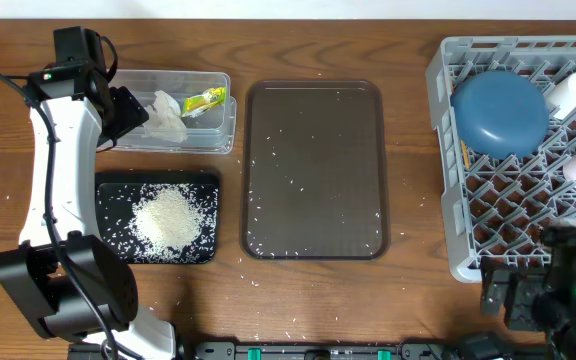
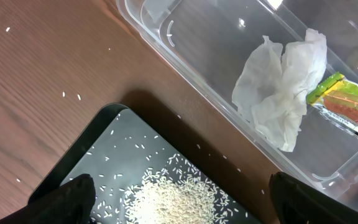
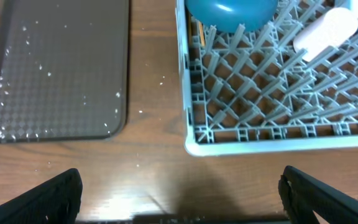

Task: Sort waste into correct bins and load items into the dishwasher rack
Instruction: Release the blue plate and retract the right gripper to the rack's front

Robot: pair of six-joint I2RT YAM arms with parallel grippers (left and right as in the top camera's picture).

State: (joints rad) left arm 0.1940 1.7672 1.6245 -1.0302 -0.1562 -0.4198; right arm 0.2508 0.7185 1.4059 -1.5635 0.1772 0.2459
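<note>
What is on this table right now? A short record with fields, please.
clear tub: tissue and snack wrapper inside
black tray: pile of rice
brown tray: scattered rice only
rack: blue plate, two pale cups
left gripper: open, empty, near tub and black tray
right gripper: open, empty, by rack's near edge

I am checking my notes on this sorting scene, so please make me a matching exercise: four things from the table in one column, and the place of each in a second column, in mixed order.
Things
1. white tissue
2. rice heap
3. blue plate
4. brown tray

Places
A. in the grey rack
B. in the clear tub
C. lying between tub and rack
D. on the black tray

Pairs: 1-B; 2-D; 3-A; 4-C
</note>
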